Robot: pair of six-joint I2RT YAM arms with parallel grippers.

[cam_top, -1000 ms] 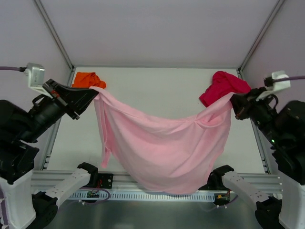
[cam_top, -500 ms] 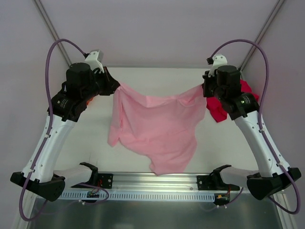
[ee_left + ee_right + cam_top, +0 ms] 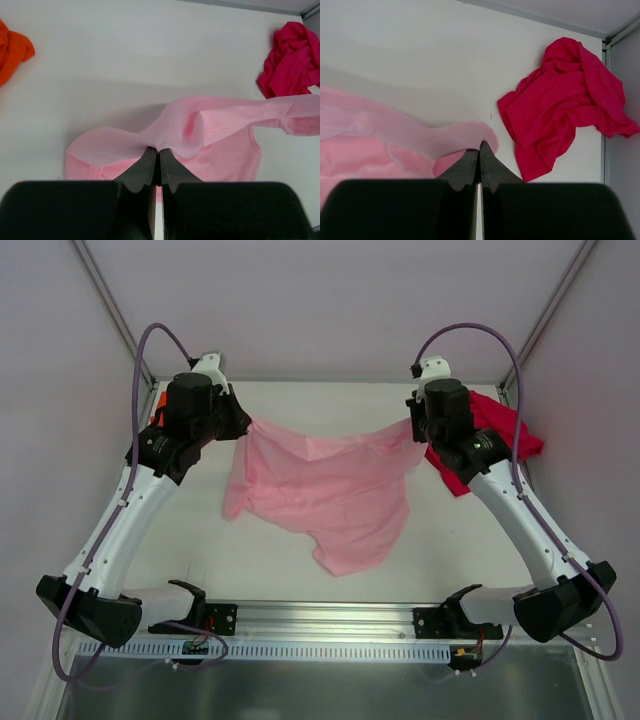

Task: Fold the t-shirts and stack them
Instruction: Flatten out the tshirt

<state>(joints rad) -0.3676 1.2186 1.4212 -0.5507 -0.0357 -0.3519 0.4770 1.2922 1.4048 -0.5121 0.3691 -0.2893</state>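
Observation:
The light pink t-shirt [image 3: 325, 490] hangs stretched between both arms over the far half of the table, its lower part trailing on the surface. My left gripper [image 3: 247, 424] is shut on its left top edge [image 3: 150, 142]. My right gripper [image 3: 410, 428] is shut on its right top edge [image 3: 470, 137]. The crimson red t-shirt [image 3: 500, 435] lies crumpled at the far right, partly behind the right arm, and shows fully in the right wrist view [image 3: 565, 105]. The bright orange t-shirt [image 3: 12, 52] lies at the far left, almost hidden behind the left arm in the top view.
The white table [image 3: 330, 400] is boxed by grey walls and frame posts [image 3: 110, 310] at the far corners. A metal rail [image 3: 320, 620] runs along the near edge between the arm bases.
Both arms came down over the table, lowering the pink t-shirt. The cloth now hangs lower and drapes onto the surface. Both grips held.

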